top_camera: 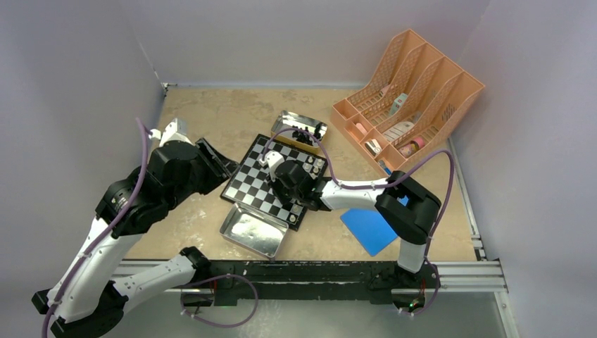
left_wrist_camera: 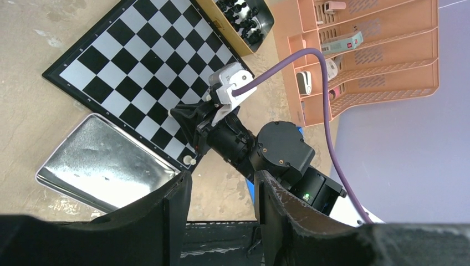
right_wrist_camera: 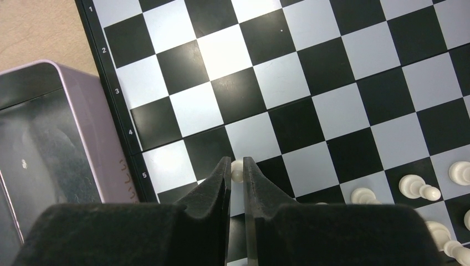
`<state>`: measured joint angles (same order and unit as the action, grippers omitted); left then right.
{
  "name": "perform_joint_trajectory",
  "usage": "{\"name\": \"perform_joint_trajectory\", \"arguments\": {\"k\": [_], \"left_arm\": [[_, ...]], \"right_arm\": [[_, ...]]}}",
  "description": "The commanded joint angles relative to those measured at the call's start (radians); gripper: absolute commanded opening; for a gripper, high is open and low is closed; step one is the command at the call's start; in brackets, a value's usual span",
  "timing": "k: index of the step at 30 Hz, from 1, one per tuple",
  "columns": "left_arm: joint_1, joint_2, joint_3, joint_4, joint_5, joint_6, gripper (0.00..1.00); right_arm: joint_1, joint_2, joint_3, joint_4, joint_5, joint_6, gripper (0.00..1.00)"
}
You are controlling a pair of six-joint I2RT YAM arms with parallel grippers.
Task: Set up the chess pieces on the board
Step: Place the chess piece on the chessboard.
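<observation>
On my feed, plain pale lilac-grey walls (top_camera: 296, 35) box in the cell on the left, back & right. The work surface is a beige mottled stone-look tabletop (top_camera: 211, 113) w/ a slotted silver aluminium rail (top_camera: 464, 271) along its near edge. Light is soft & even. A peach plastic slotted file rack (top_camera: 422, 77) sits in the far right corner.

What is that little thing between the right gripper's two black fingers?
A tiny white chess piece sits pinched between the fingers of the right gripper, with the board underneath. The right wrist view shows it best.
</observation>
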<state>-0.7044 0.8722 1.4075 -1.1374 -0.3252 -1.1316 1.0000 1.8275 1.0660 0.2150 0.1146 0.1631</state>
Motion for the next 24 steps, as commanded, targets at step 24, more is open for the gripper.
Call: {"name": "perform_joint_trajectory", "arguments": {"k": [24], "left_arm": [[0.001,-0.022,-0.044,0.051,0.006,0.063,0.45]], "right_arm": [[0.003,-0.009,0.065,-0.06,0.024,-0.015,0.02]]}}
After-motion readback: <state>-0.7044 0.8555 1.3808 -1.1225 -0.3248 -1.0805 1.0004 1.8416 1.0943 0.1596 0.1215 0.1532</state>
